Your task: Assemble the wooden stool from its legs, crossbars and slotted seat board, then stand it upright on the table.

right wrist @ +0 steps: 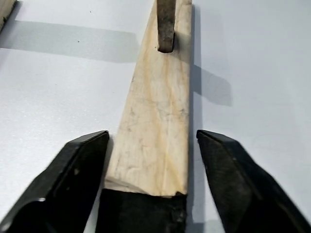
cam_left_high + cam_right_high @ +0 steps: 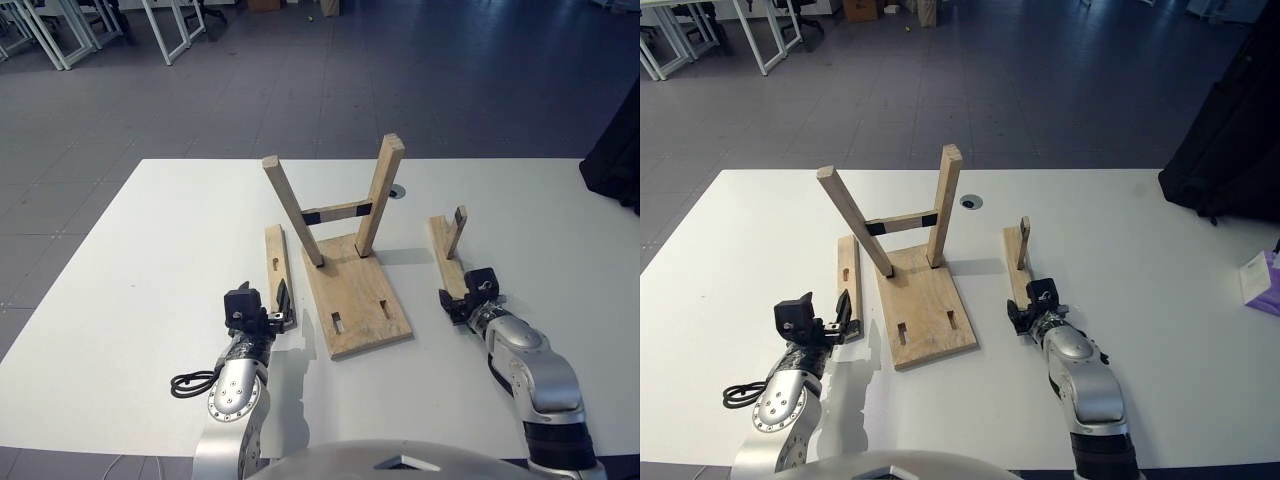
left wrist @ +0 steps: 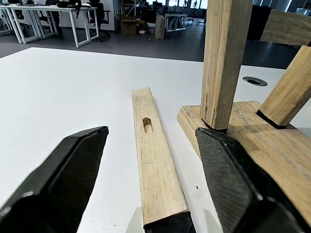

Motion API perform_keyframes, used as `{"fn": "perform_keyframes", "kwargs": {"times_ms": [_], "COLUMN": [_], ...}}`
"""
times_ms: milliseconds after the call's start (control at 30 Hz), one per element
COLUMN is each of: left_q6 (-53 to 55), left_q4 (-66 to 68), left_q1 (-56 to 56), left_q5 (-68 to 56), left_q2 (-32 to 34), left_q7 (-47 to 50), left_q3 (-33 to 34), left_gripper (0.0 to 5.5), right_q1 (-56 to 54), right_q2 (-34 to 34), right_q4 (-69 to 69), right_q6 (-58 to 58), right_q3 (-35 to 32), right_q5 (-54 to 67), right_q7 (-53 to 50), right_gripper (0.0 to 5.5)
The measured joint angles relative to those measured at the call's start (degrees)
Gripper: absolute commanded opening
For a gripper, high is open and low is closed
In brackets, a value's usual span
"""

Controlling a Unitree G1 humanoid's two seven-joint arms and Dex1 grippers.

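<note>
The slotted seat board [image 2: 357,295] lies flat mid-table with two legs [image 2: 379,196] standing in it, joined by a crossbar [image 2: 336,212]. A loose leg [image 2: 276,262] with a slot lies left of the board; my left gripper [image 2: 266,318] is open at its near end, fingers [image 3: 73,170] above the wood [image 3: 155,160]. Right of the board lies another leg [image 2: 446,258] with a short crossbar [image 2: 456,230] standing in it. My right gripper [image 2: 468,296] is open around that leg's near end [image 1: 155,126].
The white table [image 2: 150,260] has free room on the left and far right. A cable hole [image 2: 396,191] sits behind the stool. A black cable loop [image 2: 192,382] lies by my left arm. A dark bag [image 2: 1230,130] hangs past the table's right edge.
</note>
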Motion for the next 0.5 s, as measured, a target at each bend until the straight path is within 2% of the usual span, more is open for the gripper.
{"fn": "perform_keyframes", "kwargs": {"times_ms": [133, 267, 333, 400, 500], "left_q6": [1.16, 7.08, 11.23, 16.57, 22.48], "left_q4": [-0.08, -2.23, -5.43, -8.92, -9.72], "left_q1": [-1.54, -3.47, -5.16, -6.52, -11.74], "left_q5": [-1.12, -7.09, -16.44, -30.85, -50.92], "left_q2": [0.29, 2.31, 5.34, 9.46, 18.21], "left_q7": [-1.10, -5.19, -11.17, -17.60, -24.49], "left_q3": [0.47, 3.15, 6.59, 11.37, 19.33], "left_gripper": [3.33, 3.33, 3.33, 3.33, 3.81], "right_q1": [-0.18, -2.92, -6.64, -14.89, -30.46], "right_q2": [0.45, -0.15, -1.49, -2.44, -1.08], "right_q4": [0.69, 1.86, 0.76, -1.71, -4.52], "right_q6": [0.31, 2.02, 4.92, 6.28, 11.84], "right_q3": [-0.57, -2.96, -6.23, -10.59, -21.30], "right_q5": [1.13, 2.12, 3.62, 6.19, 22.21], "right_q7": [0.46, 1.06, 1.54, 1.81, 4.41], "right_gripper": [2.03, 2.03, 2.03, 2.03, 2.03]}}
